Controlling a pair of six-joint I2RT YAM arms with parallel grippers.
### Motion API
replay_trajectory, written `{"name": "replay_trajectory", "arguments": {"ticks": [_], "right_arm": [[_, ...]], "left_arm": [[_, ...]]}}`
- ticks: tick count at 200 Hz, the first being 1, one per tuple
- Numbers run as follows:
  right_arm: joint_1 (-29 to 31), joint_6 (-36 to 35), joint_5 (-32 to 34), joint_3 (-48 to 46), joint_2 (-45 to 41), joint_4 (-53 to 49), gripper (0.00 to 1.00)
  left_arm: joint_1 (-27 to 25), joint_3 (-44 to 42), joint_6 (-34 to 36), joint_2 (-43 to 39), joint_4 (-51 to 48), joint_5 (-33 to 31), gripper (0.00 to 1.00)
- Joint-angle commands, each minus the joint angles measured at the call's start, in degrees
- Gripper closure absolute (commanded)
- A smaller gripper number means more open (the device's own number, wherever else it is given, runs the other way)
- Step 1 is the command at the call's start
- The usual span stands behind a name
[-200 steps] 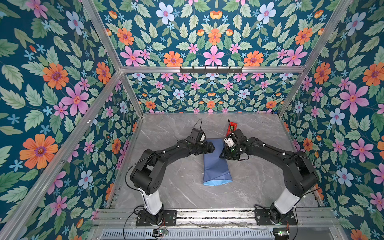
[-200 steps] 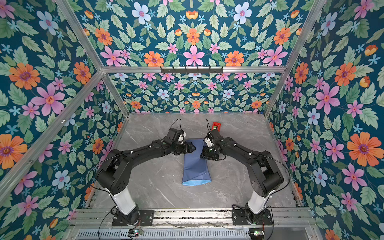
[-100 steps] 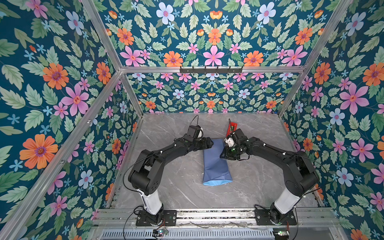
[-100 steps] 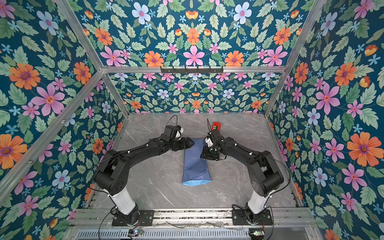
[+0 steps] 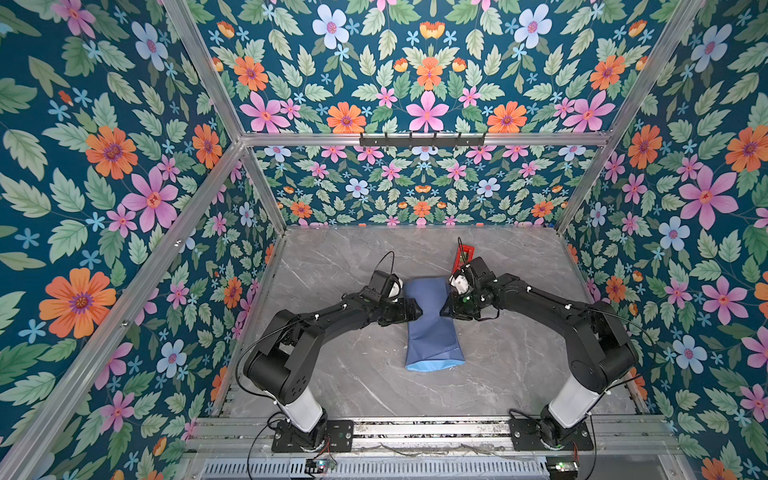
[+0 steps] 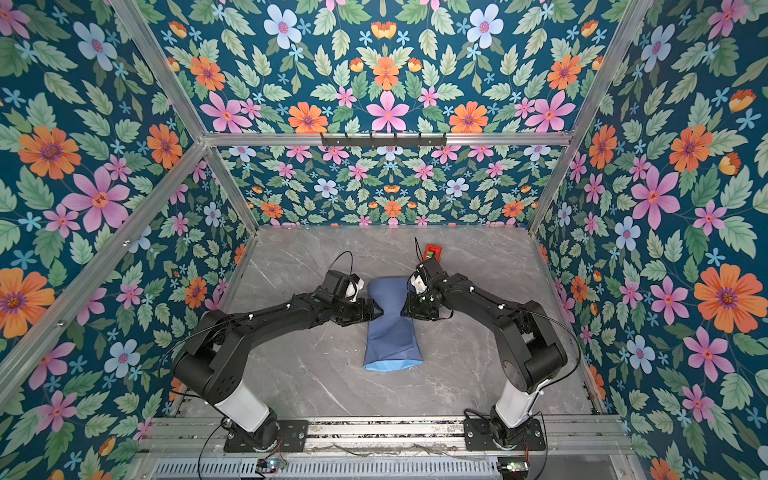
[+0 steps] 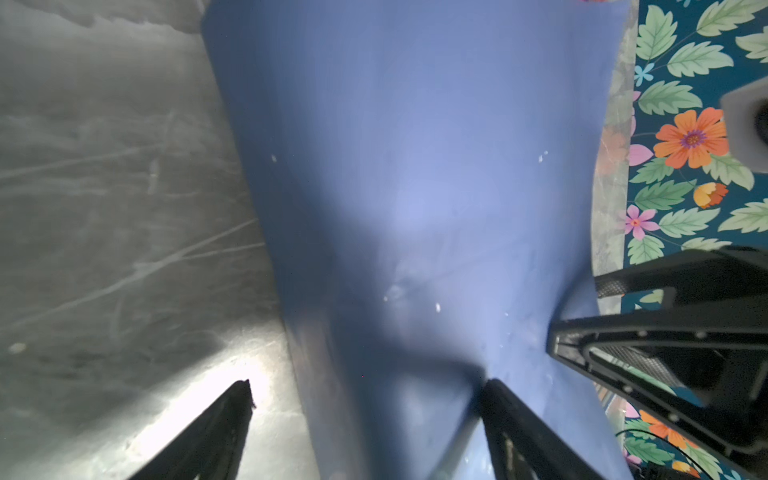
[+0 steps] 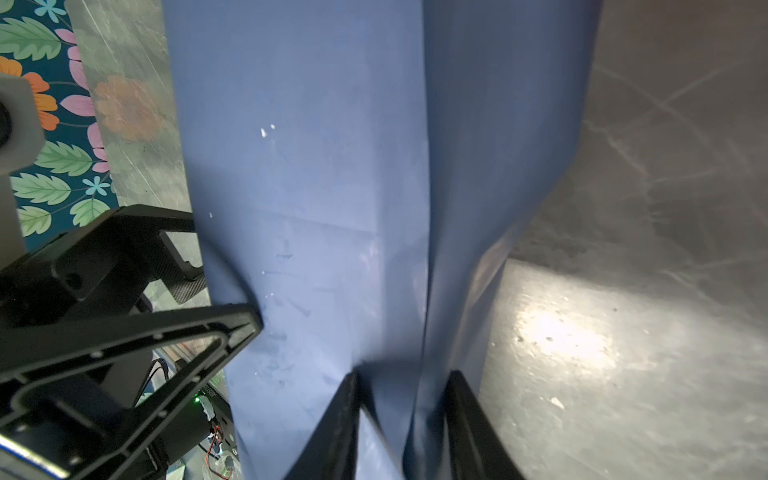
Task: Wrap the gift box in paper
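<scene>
At mid-table the paper (image 5: 432,336) lies dark face up, folded into a long bundle pinched to a waist, with its light face showing at the end nearest the arm bases. The box is hidden. The right gripper (image 8: 403,376) is closed partway on a raised fold at the paper's right side. The left gripper (image 7: 365,384) stands wide open at the left side, gripping nothing: one finger (image 7: 523,432) presses the paper and the other is over the bare table (image 5: 332,266). A red dispenser (image 5: 463,255) stands beyond the right wrist.
</scene>
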Motion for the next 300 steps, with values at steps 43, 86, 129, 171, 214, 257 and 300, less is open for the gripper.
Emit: {"name": "replay_trajectory", "arguments": {"ticks": [43, 86, 129, 171, 214, 257, 300], "right_arm": [[-0.53, -1.75, 4.21, 1.36, -2.08, -6.2, 0.5], [-1.22, -2.45, 4.43, 2.73, -3.14, -7.35, 0.42], [-0.75, -2.71, 3.6, 5.3, -0.21, -7.36, 0.41], [1.44, -2.3, 3.09, 7.34, 2.5, -7.17, 0.44], [3.3, -0.76, 2.17, 8.47, 4.09, -5.64, 0.48], [5.24, 1.01, 1.24, 10.93, 6.1, -4.24, 0.49], [5.44, 1.01, 0.91, 12.6, 7.3, -4.05, 0.49]], "left_arm": [[-0.08, 0.75, 5.17, 1.31, -7.53, -4.01, 0.13], [-0.08, 1.09, 5.61, 1.65, -8.35, -5.27, 0.13], [-0.08, 1.71, 5.78, 1.83, -8.87, -5.48, 0.13], [-0.08, 2.29, 5.96, 1.79, -9.15, -5.54, 0.13], [0.1, 2.2, 6.22, 0.92, -10.25, -6.48, 0.14], [1.71, 0.85, 6.35, -0.57, -10.78, -7.19, 0.14], [2.38, 0.16, 7.44, -1.5, -11.94, -7.32, 0.14]]}}
